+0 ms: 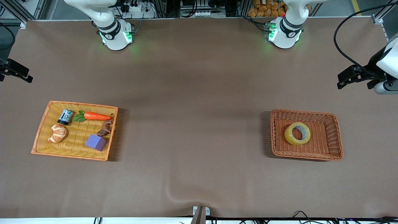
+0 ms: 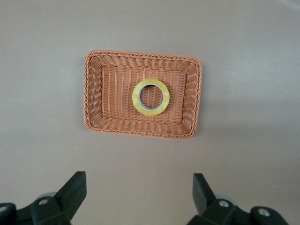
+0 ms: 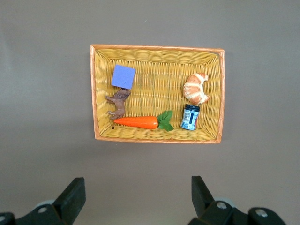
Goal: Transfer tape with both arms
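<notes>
The tape (image 1: 297, 133), a yellowish translucent ring with a grey-white core, lies flat in the middle of the brown wicker basket (image 1: 334, 137) at the left arm's end of the table. In the left wrist view the tape (image 2: 150, 97) lies well below my left gripper (image 2: 139, 180), whose fingers stand wide open and empty. The left gripper (image 1: 348, 77) hangs high over the table by that basket. My right gripper (image 3: 137, 185) is open and empty too, high over the yellow tray (image 3: 157, 56). It shows as the right gripper (image 1: 17, 73) at the table's other end.
The yellow tray (image 1: 42, 130) at the right arm's end holds a croissant (image 1: 57, 133), a blue jar (image 1: 65, 117), a carrot (image 1: 97, 116), a brown animal figure (image 1: 105, 128) and a purple cube (image 1: 95, 142). Brown cloth covers the table between the two containers, with a wrinkle (image 1: 174, 189) near the front edge.
</notes>
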Robot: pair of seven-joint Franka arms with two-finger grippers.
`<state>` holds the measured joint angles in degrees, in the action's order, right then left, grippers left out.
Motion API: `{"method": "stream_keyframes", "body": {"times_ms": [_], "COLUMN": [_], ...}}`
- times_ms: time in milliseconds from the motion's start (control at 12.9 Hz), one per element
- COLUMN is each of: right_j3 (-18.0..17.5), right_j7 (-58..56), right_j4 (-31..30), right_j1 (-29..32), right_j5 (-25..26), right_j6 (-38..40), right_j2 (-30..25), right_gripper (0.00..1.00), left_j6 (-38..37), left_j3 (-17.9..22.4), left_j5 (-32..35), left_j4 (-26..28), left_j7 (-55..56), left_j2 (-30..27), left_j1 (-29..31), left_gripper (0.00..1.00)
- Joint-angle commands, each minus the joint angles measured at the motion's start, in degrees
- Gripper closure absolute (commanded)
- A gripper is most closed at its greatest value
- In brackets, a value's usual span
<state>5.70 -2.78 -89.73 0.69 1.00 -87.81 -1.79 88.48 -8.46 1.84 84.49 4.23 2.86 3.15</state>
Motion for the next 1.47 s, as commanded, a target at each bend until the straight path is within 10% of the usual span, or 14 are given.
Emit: {"method": "stream_keyframes", "body": {"times_ms": [0, 1390], "right_j3": [-0.5, -0.8], "right_j7": [-0.8, -0.9], "right_j4": [-0.3, -0.5], "right_j1": [0.6, -1.1], "right_j5": [-0.1, -2.1], "right_j6": [0.4, 0.5], "right_j2": [-0.5, -0.1], "right_gripper": [0.0, 0.0], "left_j6": [-0.6, -6.7], "left_j3": [4.8, 4.3], "left_j5": [0.1, 0.1], "left_j4": [1.6, 0.7], "left_j7": [-1.2, 1.4], "left_j2": [-1.7, -3.4], "left_j1": [-4.4, -4.2], "left_gripper": [0.0, 0.0]}}
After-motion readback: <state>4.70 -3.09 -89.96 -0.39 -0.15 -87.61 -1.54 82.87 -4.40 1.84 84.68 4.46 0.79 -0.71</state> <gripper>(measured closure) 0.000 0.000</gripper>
